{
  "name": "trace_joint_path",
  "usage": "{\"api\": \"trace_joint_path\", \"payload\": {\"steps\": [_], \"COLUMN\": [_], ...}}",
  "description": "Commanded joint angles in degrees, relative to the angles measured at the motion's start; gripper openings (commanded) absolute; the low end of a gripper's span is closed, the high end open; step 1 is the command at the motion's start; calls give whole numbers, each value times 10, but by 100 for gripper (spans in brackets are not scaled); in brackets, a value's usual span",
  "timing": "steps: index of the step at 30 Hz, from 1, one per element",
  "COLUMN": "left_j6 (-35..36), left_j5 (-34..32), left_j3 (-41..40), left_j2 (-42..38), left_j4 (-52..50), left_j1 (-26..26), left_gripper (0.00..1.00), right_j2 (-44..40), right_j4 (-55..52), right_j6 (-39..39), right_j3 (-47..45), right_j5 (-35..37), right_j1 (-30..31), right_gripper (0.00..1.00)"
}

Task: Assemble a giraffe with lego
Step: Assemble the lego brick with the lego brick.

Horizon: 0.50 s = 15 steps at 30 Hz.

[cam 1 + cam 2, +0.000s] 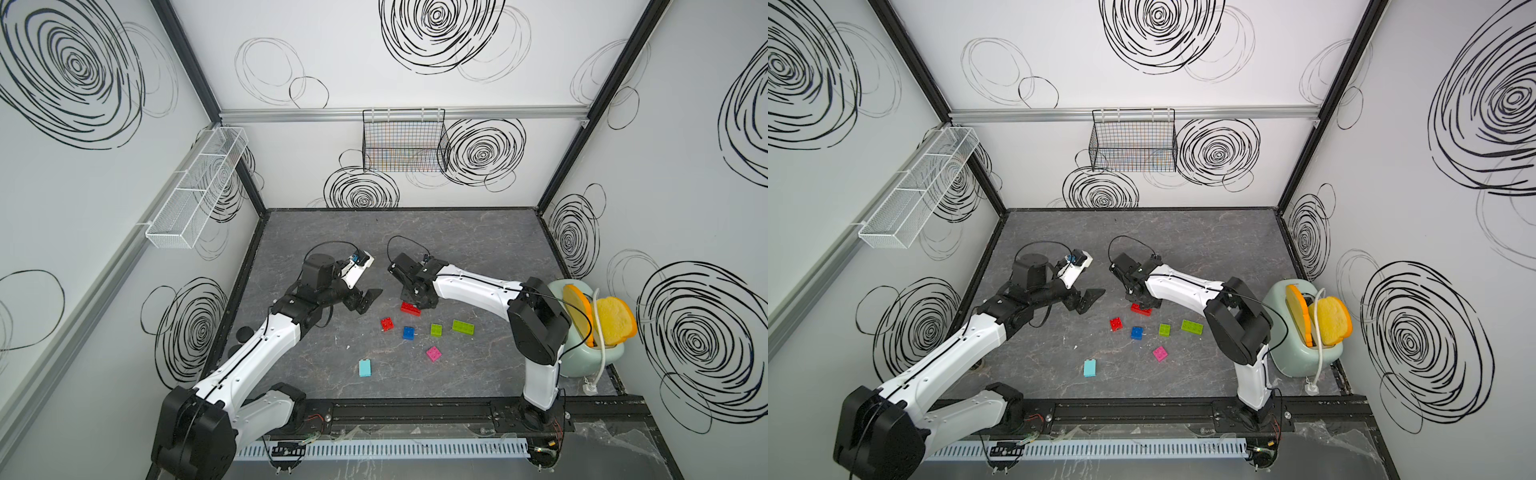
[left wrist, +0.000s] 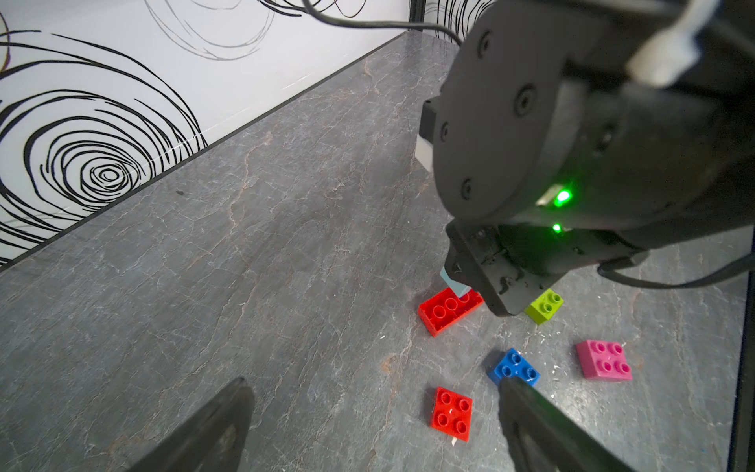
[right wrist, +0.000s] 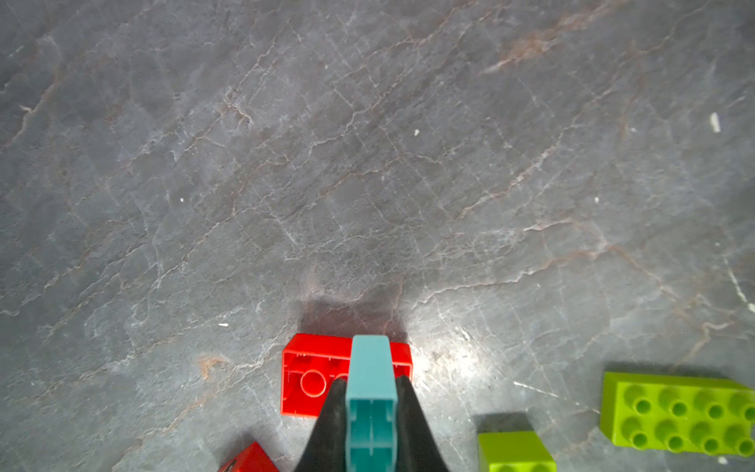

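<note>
1. While the right gripper (image 3: 371, 380) is clenched on the light-blue brick (image 3: 371, 363), hollow end toward the wrist cam, that brick sits over one end of the long red brick (image 3: 314, 376). I can't tell if it's touching or seated.
2. The long red brick looks hollow side up on the table (image 1: 457, 249), so I read this as the first leg going into the body's underside.
3. To do it well: square the leg to the red edges, line it up on the end cells, push straight down with no tilt. Red is loose and will likely skate or tip under an off-centre load.
4. The left gripper (image 2: 374, 392) is wide open and empty, near red. It could pin red's free end.
5. The rest lies loose mid-table: second light-blue (image 1: 365, 368), small red (image 1: 387, 323), blue (image 1: 408, 333), pink (image 1: 434, 353), small lime (image 1: 436, 330), long lime (image 1: 463, 327). No giraffe yet.
</note>
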Motion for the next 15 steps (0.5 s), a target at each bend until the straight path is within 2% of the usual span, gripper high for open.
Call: {"api": "trace_joint_path", "payload": {"steps": [1, 15], "left_j6": [-6, -3], "left_j5": [5, 11], "left_j3": [14, 6], "left_j2": [-3, -5], "left_j4": [20, 25], "left_j1": [-3, -6], "left_gripper": [98, 98], "right_j2": [-28, -20], "right_j4": [-30, -24], "right_j6": [22, 41], "right_j3": [-13, -21], "right_j5": [18, 11], "right_j1": [5, 16], "right_gripper": [0, 0]}}
